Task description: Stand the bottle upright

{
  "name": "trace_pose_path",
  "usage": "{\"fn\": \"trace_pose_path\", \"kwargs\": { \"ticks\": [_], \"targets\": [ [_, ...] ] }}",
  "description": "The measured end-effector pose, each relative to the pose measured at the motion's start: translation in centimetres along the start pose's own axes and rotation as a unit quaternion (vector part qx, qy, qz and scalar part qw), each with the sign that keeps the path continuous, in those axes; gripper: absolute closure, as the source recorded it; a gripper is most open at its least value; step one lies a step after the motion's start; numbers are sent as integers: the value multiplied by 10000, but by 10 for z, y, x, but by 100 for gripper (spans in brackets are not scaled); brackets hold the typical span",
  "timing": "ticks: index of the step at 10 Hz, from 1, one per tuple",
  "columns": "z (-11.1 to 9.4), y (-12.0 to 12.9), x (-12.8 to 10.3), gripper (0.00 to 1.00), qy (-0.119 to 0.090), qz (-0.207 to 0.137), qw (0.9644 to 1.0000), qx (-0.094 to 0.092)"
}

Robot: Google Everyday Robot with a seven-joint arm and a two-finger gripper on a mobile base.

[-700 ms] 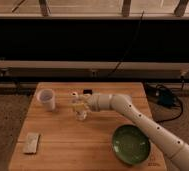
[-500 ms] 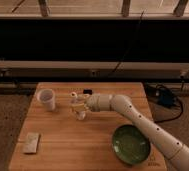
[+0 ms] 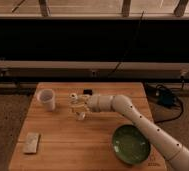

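Note:
The bottle (image 3: pixel 81 113) is small, yellowish and see-through. It sits at my gripper's tip near the back middle of the wooden table (image 3: pixel 68 145), with a white end low towards the table. I cannot tell whether it is upright or tilted. My gripper (image 3: pixel 78 104) reaches in from the right on the white arm (image 3: pixel 138 120) and is at the bottle, just right of the white mug (image 3: pixel 47 99). I cannot tell whether it touches the bottle.
A small black block (image 3: pixel 87 91) lies behind the gripper near the table's back edge. A green bowl (image 3: pixel 131 144) stands at the front right, under the arm. A flat pale block (image 3: pixel 31 142) lies at the front left.
The gripper and the bottle have barely shifted. The mug, bowl and blocks have not moved.

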State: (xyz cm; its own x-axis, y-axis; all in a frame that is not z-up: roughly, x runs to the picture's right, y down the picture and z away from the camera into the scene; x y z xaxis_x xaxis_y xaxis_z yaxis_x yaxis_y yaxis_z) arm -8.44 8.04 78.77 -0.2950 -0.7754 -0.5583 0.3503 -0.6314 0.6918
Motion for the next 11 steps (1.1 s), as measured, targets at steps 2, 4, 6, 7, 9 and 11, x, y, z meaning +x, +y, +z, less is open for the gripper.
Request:
{"fn": "trace_pose_path", "kwargs": {
  "ticks": [2, 4, 6, 7, 9, 11],
  "targets": [
    [-1, 2, -4, 21, -71, 21, 10000, 27],
    [-4, 4, -7, 20, -136, 67, 9999, 17],
    [-7, 4, -9, 20, -184, 100, 9998, -10],
    [-11, 4, -9, 20, -261, 134, 9996, -40],
    [-17, 1, -11, 20, -503, 181, 9985, -86],
    [-19, -1, -13, 31, -502, 146, 9986, -87]
  ]
}}
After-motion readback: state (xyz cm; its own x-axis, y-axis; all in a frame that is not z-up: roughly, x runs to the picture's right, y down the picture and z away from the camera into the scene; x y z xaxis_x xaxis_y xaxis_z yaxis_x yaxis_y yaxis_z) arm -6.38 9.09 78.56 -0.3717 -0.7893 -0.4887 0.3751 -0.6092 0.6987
